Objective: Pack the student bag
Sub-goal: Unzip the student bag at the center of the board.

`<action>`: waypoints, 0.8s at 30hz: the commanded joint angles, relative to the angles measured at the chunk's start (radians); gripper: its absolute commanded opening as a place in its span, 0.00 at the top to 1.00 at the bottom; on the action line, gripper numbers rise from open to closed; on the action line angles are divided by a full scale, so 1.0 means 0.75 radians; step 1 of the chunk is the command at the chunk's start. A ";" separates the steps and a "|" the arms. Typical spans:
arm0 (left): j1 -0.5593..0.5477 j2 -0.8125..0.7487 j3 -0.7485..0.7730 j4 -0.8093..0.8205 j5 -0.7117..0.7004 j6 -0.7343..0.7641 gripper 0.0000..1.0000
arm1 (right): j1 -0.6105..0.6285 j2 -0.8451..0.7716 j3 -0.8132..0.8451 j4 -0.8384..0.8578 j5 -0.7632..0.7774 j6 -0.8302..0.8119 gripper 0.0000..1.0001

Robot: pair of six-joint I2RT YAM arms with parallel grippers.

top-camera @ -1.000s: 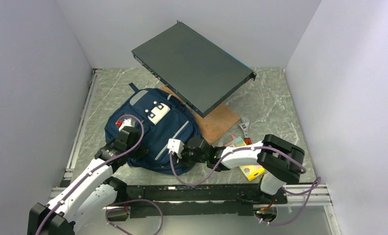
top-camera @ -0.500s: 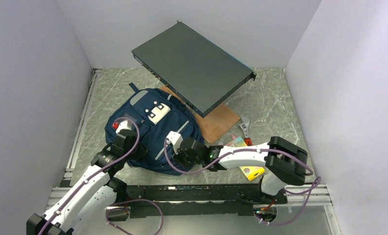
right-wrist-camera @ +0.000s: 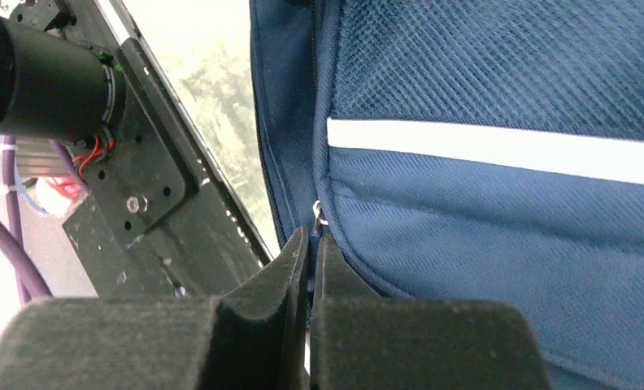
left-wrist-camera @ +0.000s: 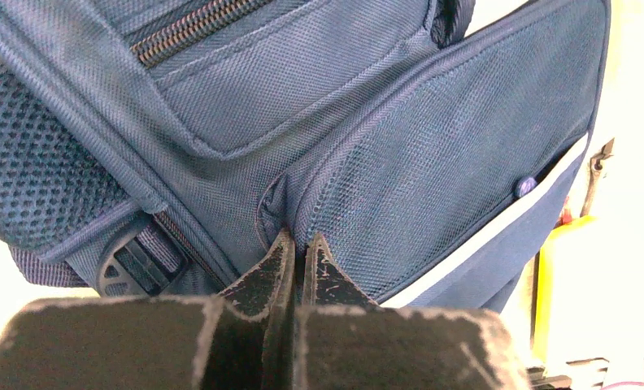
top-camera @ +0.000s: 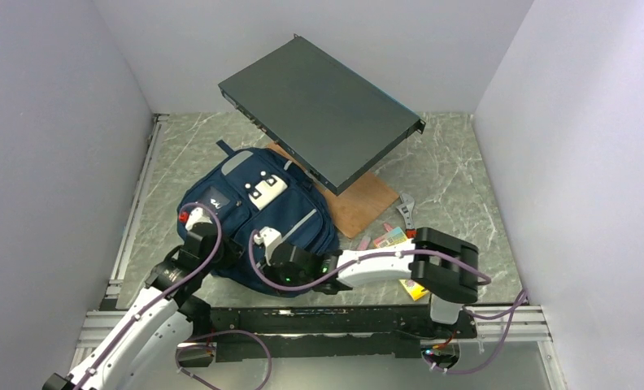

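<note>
The navy student bag lies front side up on the left half of the table. My left gripper is at its near left edge. In the left wrist view it is shut on a fold of the bag fabric at a pocket seam. My right gripper is at the bag's near edge. In the right wrist view it is shut on a blue zip pull beside the grey stripe of the bag.
A dark grey flat box leans tilted over a wooden board behind the bag. A wrench and small colourful items lie to the right. The black rail runs along the near edge.
My right gripper has moved left along the bag's near edge and closed. The bag has shifted a little to the right. My left gripper has risen slightly.
</note>
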 commanded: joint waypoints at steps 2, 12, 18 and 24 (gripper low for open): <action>-0.008 -0.105 -0.010 0.080 0.048 -0.040 1.00 | 0.118 0.072 0.178 0.274 -0.127 0.089 1.00; -0.007 -0.187 -0.013 0.047 0.091 0.092 1.00 | 0.124 0.159 0.551 -0.271 0.240 0.013 0.84; -0.008 -0.237 -0.031 0.003 0.070 0.097 1.00 | 0.117 0.184 0.557 -0.140 0.200 -0.233 0.80; -0.008 -0.243 0.034 -0.125 0.020 0.080 0.88 | 0.116 -0.086 0.336 -0.214 0.185 -0.208 0.59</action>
